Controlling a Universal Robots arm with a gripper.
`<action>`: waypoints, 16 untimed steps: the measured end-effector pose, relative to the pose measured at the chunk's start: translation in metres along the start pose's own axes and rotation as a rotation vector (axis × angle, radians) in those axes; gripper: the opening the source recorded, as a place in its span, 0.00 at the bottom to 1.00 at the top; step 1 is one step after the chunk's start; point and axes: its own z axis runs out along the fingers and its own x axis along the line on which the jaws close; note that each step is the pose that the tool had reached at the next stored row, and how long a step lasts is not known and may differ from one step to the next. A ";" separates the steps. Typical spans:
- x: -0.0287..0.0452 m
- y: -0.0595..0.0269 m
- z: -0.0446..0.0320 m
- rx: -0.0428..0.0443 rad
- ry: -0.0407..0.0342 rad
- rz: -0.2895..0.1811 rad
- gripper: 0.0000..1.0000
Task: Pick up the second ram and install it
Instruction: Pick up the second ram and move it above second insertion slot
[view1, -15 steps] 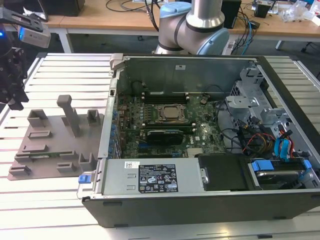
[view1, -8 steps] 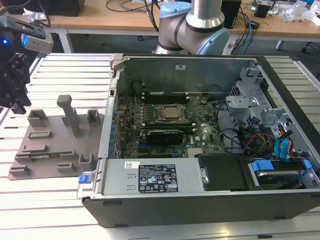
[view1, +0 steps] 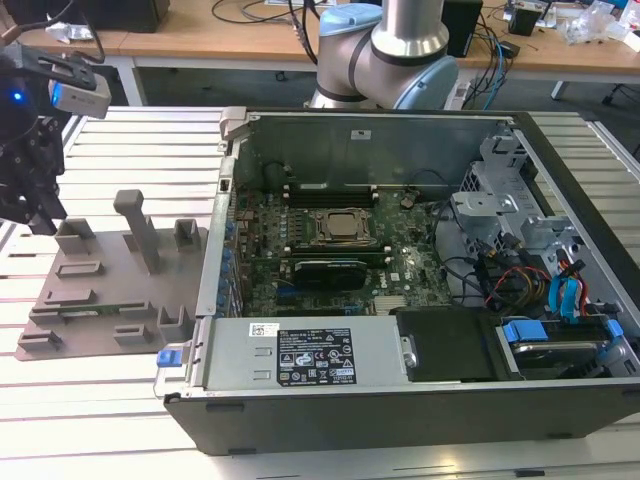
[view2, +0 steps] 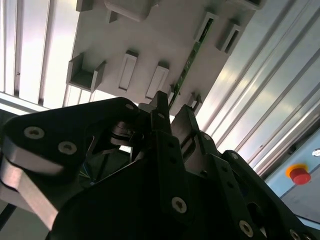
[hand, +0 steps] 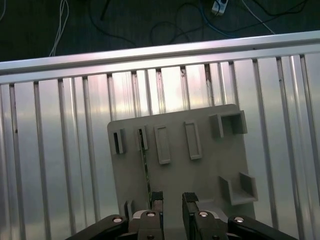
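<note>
the gripper (hand: 172, 200) is seen above the grey fixture plate (hand: 210, 160), its fingers set apart with nothing clamped between them. the second ram (hand: 145, 167) is stood on edge in the plate, close to the fingertips.

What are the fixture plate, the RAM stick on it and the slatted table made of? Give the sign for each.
The fixture plate is probably plastic: matte grey, with moulded-looking blocks. The RAM stick looks like circuit board, going by its thin green edge; its chips are too small to judge. The slatted table is likely aluminium: silvery ribs with a soft, brushed sheen.
</note>
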 end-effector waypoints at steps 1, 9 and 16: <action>0.0000 -0.0001 0.0013 0.0000 0.0000 0.000 0.30; 0.0000 -0.0006 0.0127 0.0000 0.0000 0.000 0.30; 0.0000 -0.0011 0.0234 0.0000 0.0000 0.000 0.30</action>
